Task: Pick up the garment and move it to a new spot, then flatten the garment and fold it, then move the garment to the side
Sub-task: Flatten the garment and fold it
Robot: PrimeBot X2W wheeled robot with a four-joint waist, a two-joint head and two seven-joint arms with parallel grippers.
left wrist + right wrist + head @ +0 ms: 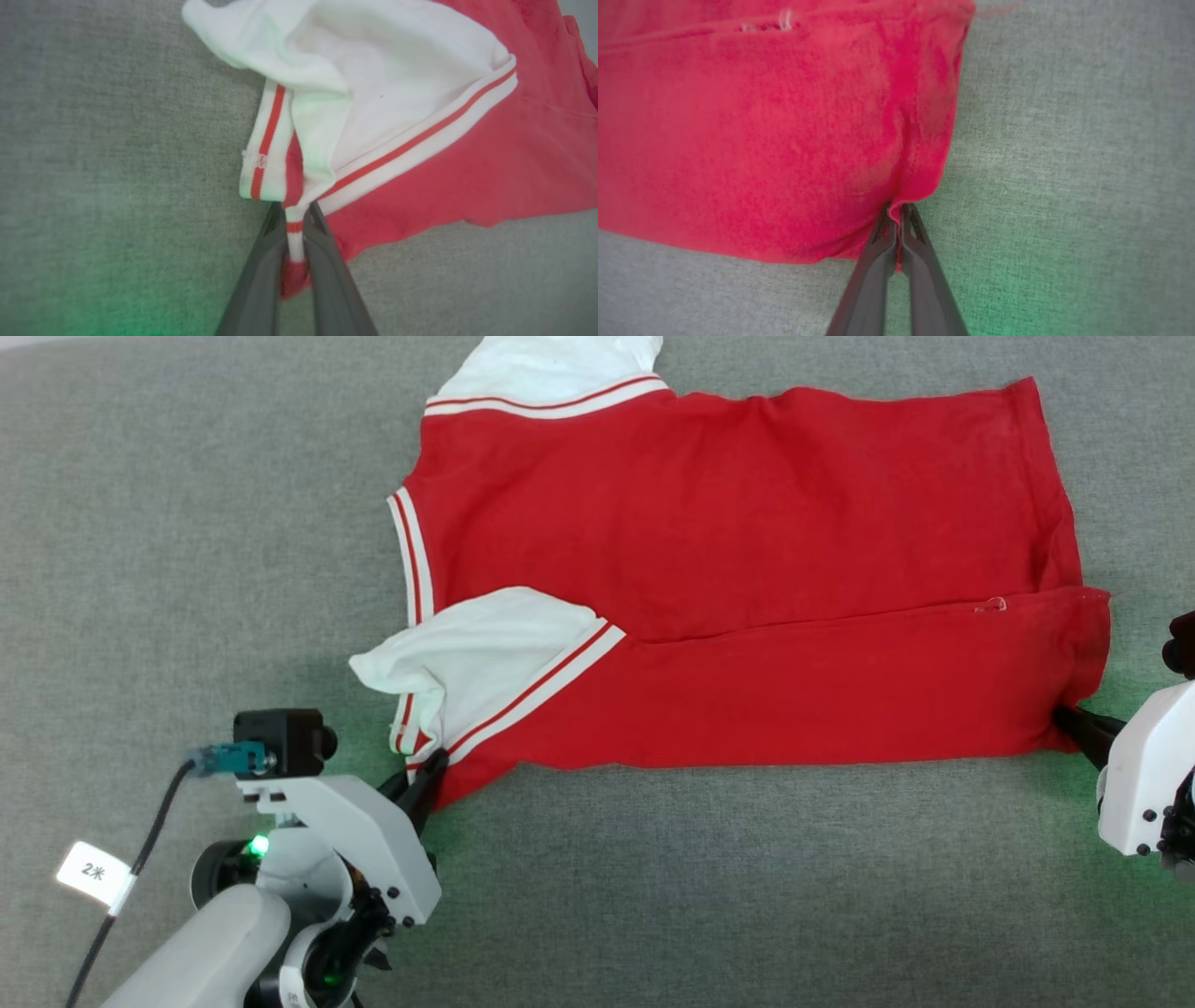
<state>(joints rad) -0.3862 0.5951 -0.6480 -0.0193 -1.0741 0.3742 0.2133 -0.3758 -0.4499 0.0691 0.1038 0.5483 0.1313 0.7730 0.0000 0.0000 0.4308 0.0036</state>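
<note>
The garment [728, 541] lies spread on the grey worktop [187, 523], collar end toward the robot's left and hem toward its right, with the near long edge already turned up over the body so a fold line runs along its length. The left end effector [425, 782] is clamped narrow on the striped trim where the near sleeve [373, 84] meets the body; in the left wrist view a thin strip of cloth is pinched between its fingers. The right end effector [897, 210] is likewise closed tight, holding a small tuck of the near hem corner [1074, 700]. Both grips look slight, so the main risk, as I judge it, is cloth sliding out once the weight comes on, most likely on the left, where only trim is caught. The right pinch may hold one layer only, though I cannot tell; if so, the layers would part and the fold would open. The sleeve is bunched and curled back, and could get trapped as a lump under the next fold. Raising or carrying the two ends unevenly would skew the edge, and the rough worktop could drag the far side out of line.
</note>
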